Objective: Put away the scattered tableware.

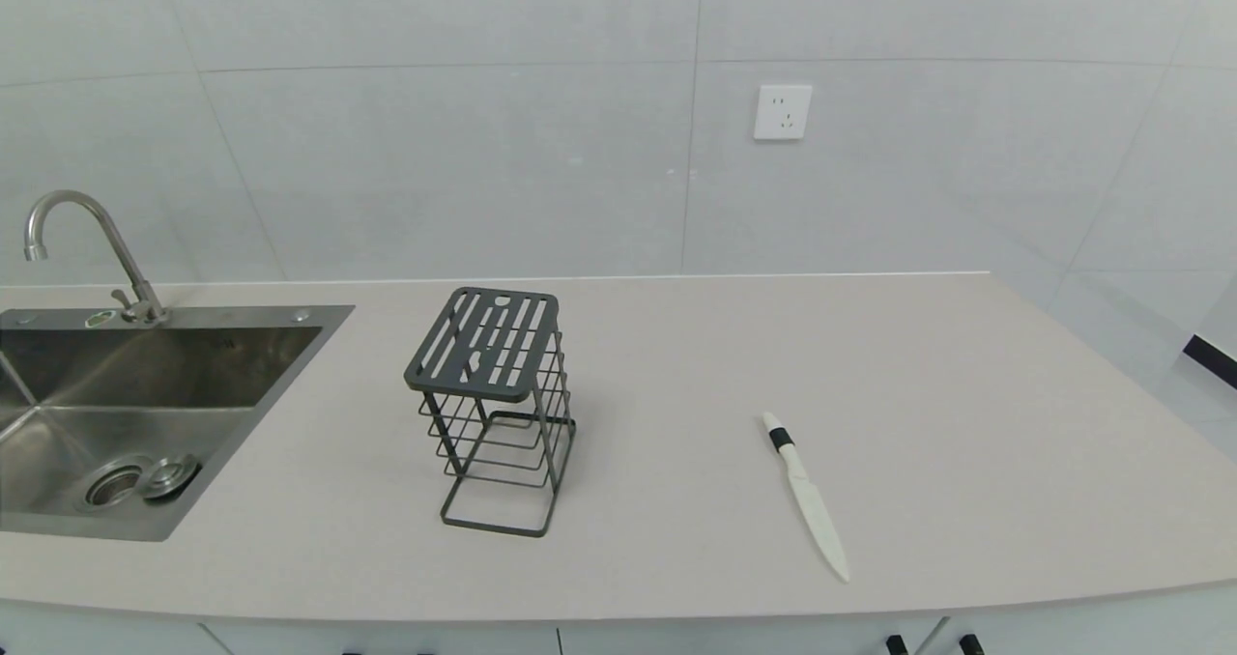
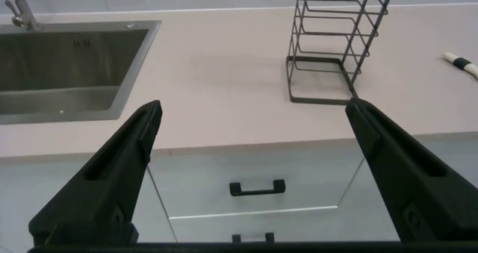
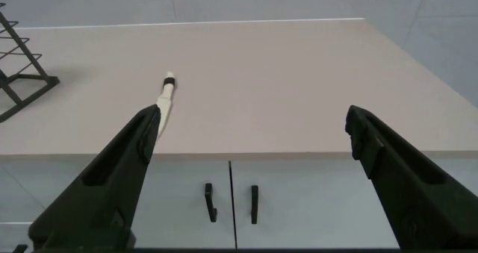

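Left claw (image 2: 252, 110) and right claw (image 3: 252, 113) gape wide. The knife (image 1: 804, 493) lies on the desk (image 1: 918, 365) right of the rack (image 1: 493, 413), tip toward the front edge, handle toward the wall.

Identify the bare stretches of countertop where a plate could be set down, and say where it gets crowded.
Bare counter lies between the wire rack and the knife, behind the knife up to the wall, and right of the knife toward the counter's end. Tighter: the strip between sink and rack.

R tool (image 3: 252, 111) spread, knife (image 3: 166, 95) on counter (image 3: 299, 81)
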Tool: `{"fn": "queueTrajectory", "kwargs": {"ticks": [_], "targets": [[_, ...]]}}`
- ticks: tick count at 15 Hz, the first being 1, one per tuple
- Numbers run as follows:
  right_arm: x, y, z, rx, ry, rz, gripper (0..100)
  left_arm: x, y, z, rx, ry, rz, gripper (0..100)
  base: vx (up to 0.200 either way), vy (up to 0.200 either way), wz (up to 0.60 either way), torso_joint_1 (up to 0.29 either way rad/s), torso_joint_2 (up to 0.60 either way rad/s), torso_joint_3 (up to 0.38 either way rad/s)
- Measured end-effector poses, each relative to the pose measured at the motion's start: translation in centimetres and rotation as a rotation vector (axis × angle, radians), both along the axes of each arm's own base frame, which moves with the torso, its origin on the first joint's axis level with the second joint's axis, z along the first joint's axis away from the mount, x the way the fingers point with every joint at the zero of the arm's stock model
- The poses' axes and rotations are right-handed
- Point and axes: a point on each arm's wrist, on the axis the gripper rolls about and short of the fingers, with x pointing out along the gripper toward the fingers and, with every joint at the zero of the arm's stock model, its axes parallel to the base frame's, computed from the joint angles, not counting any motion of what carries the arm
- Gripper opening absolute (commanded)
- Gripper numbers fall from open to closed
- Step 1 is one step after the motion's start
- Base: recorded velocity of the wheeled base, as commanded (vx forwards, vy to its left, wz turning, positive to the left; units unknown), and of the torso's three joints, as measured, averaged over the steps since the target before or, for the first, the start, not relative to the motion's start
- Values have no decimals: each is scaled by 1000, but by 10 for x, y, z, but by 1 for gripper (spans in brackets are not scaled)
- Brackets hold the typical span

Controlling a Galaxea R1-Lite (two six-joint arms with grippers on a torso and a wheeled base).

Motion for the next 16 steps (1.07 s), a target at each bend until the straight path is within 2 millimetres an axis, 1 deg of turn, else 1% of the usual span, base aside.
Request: {"fn": "queueTrajectory", "kwargs": {"ticks": [9, 11, 13, 16], "targets": [[0, 0, 0, -1, 0, 0, 100, 0, 0, 0, 0, 0, 1, 100, 0, 0, 0, 332, -102, 225], [0, 0, 0, 0, 0, 1, 100, 0, 0, 0, 0, 0, 1, 100, 0, 0, 0, 110, -32, 63], [0, 0, 0, -1, 0, 0, 100, 0, 0, 0, -1, 0, 1, 100, 0, 0, 0, 0, 0, 0], [0, 0, 0, -1, 0, 0, 100, 0, 0, 0, -3, 0, 2, 100, 0, 0, 0, 141, -354, -194]]}}
